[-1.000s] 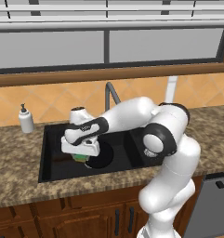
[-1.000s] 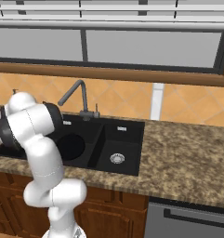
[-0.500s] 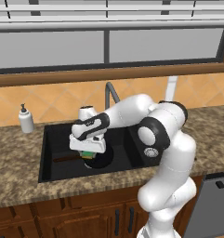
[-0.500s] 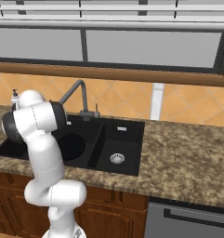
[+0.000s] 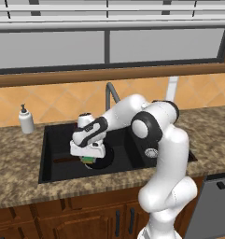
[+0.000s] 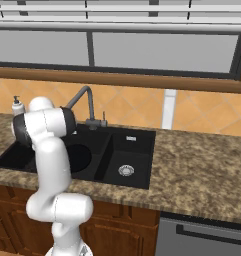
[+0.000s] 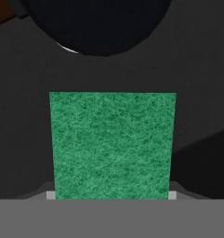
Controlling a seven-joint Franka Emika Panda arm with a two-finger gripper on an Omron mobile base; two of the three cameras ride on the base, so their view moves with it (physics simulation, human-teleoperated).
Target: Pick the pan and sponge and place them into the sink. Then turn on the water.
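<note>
My gripper reaches down into the larger left basin of the black sink and is shut on the green sponge. In the hand view the sponge spans the gap between the fingertips of the gripper, just above the basin floor. The round black pan lies in the same basin, right beside the sponge, its brown handle pointing left. In the hand view the pan sits beyond the sponge. The dark gooseneck faucet stands behind the sink, and no stream shows from it.
A white soap dispenser stands on the granite counter left of the sink. The smaller right basin has a silver drain. A grey dishwasher front sits under the counter at the right. A window runs along the wall above.
The hand has shifted slightly right and lower in the large basin, still carrying the sponge, and its wrist has turned. The pan has not moved.
</note>
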